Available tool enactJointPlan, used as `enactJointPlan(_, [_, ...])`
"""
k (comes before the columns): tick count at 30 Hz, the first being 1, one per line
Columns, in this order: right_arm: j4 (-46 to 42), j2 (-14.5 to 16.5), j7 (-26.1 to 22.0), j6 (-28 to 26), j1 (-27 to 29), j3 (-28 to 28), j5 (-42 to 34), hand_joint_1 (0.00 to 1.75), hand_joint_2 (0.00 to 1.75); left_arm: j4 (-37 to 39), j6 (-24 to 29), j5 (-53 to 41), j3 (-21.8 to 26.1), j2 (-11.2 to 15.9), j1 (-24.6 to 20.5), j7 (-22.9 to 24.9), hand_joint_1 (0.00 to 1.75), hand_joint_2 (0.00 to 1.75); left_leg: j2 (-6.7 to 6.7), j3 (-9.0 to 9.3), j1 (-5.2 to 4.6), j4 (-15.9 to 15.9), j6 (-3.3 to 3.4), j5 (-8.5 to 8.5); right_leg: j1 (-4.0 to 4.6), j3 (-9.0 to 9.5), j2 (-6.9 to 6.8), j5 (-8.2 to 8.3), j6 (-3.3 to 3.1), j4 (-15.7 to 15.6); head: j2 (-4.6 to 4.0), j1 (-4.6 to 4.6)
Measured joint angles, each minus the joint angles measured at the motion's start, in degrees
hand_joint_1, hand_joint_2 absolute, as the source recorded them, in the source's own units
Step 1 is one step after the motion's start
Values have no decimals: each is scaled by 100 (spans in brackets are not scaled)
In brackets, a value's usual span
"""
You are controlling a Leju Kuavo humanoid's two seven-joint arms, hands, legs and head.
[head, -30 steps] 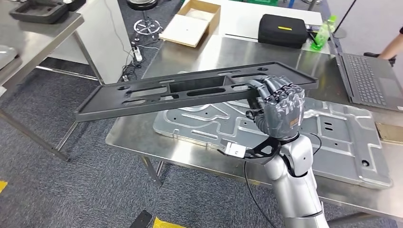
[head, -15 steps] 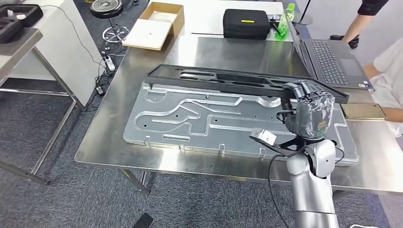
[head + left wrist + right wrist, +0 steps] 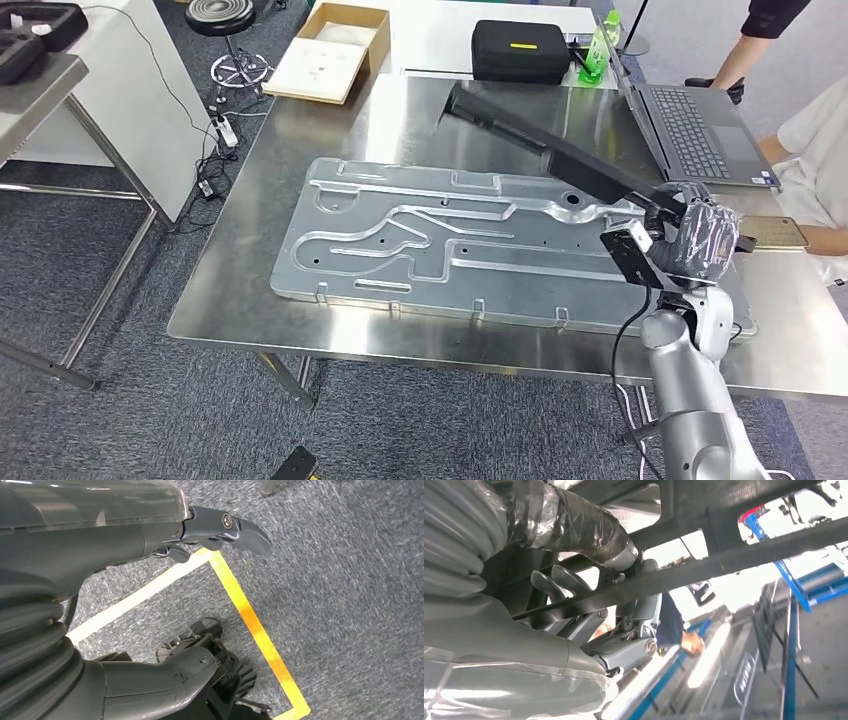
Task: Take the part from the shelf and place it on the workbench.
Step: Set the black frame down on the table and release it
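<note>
Swung round since a second ago, now edge-on: long black plastic slotted part (image 3: 560, 150), gripped at one end by right hand (image 3: 695, 243) fingers (image 3: 574, 587), above steel bench (image 3: 290, 135). Off shelf, just needs setting down.

The right hand (image 3: 700, 240) has swung the black part (image 3: 560, 150) from crosswise to pointing away.

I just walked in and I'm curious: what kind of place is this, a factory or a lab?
Probably a lab or test workshop: a steel workbench bearing a stamped metal panel, an open laptop, and yellow floor tape.
</note>
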Motion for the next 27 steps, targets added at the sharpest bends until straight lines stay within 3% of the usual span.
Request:
enactJointPlan(2, [237,-137,20,123,-130,50,-138,175,175,0,-17,-1,-2,3,-5,-4,0,175,6,-19,-23,26,-55,-17,20,198,-36,95,-38,-426,0,-3])
enactJointPlan(6, [585,-349,63,188,-270,125,-105,175,175,0,-35,-7,-3,8,1,-11,0,175,16,-48,-17,102,-161,-102,34,207,-14,93,-200,-476,0,-7])
enactJointPlan(8, [709,-451,80,160,-343,200,74,175,175,0,-38,-13,-5,10,0,-13,0,175,11,-257,-2,585,-191,-404,36,217,-3,102,-277,-494,0,-8])
enactJointPlan(10, [821,-543,81,147,-380,262,186,175,175,0,-38,-17,-6,10,5,-14,0,175,8,-610,-1,1344,-196,-747,67,217,8,96,-313,-491,0,-8])
enactJointPlan(11, [872,-579,81,147,-386,283,206,175,175,0,-38,-18,-7,10,10,-14,0,175,8,-736,-1,1598,-190,-807,85,219,15,93,-320,-488,0,-8])
enactJointPlan(12, [914,-608,81,146,-389,300,214,175,175,0,-38,-18,-7,10,15,-14,0,175,7,-773,-3,1657,-176,-759,101,222,24,90,-324,-485,0,-8])
enactJointPlan(13, [951,-635,82,140,-396,317,234,131,175,0,-38,-18,-8,12,17,-14,0,175,5,-700,-9,1487,-149,-604,114,229,36,87,-328,-481,0,-8])
enactJointPlan(16, [1028,-694,93,42,-444,379,410,0,175,0,-28,-40,-11,34,7,-16,0,175,-27,-196,-55,393,-23,-74,142,243,70,80,-320,-472,0,-6])
enactJointPlan(18, [1062,-737,109,-33,-471,445,555,0,175,0,-15,-72,-19,48,2,-22,0,175,-42,-59,-87,81,16,-18,134,225,81,96,-274,-478,0,-5])
enactJointPlan(20, [1070,-794,133,-49,-475,525,660,0,175,0,-13,-68,-25,47,2,-31,0,87,-35,-30,-83,2,33,13,120,224,86,116,-208,-503,0,-8])
enactJointPlan(22, [1064,-851,174,-42,-480,593,707,0,175,0,-13,-36,-25,47,-4,-34,0,0,-21,18,-52,-104,75,76,111,185,80,15,-152,-387,0,-6])
enactJointPlan(25, [1062,-911,236,41,-470,641,678,0,175,0,-3,-7,-22,40,-10,-33,0,0,-10,40,-39,-157,109,112,75,-226,70,-477,-76,529,0,-4])
enactJointPlan(26, [1064,-919,255,87,-452,650,648,0,175,0,2,-5,-22,38,-6,-32,0,0,-8,38,-38,-153,108,111,56,-370,69,-585,-50,836,0,-4])
enactJointPlan(27, [1066,-922,272,125,-437,658,619,0,175,0,7,-3,-21,37,-1,-31,0,0,-7,37,-36,-145,103,107,33,-432,66,-588,-25,974,0,-5])
